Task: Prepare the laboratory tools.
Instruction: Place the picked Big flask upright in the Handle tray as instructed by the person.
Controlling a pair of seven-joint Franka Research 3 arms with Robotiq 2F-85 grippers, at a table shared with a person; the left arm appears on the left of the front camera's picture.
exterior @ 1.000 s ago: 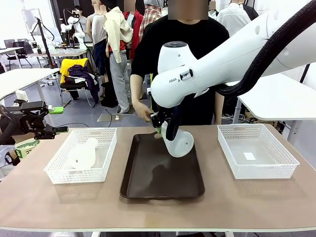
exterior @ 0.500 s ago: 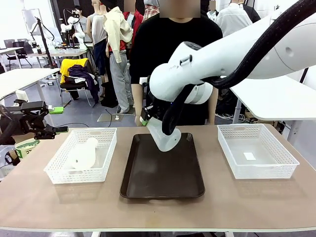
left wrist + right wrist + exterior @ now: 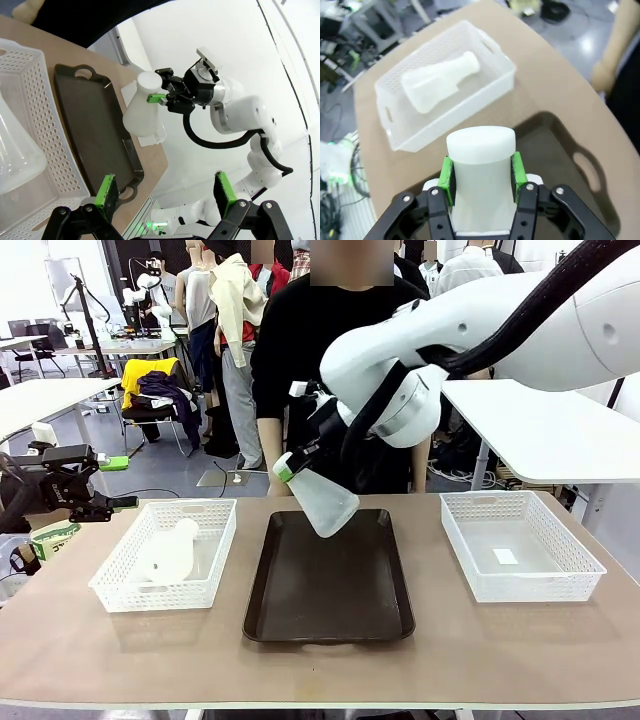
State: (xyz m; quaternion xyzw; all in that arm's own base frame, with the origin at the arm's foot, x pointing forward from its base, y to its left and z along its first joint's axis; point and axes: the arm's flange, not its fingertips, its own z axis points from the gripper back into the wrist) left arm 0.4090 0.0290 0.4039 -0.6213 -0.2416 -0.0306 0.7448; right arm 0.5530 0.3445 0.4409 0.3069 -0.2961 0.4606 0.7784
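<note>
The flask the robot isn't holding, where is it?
Front view: that flask lies on its side in the white mesh basket at the table's left, beside the brown tray.

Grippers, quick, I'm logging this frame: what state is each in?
Left gripper: open, holding nothing.
Right gripper: closed on the neck of a flask, held tilted in the air.

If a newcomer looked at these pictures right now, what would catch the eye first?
First, the right gripper holding a frosted flask by its neck, tilted in the air above the dark tray. Next, the second flask lying on its side in the left basket. A person in black stands at the far side of the table.
</note>
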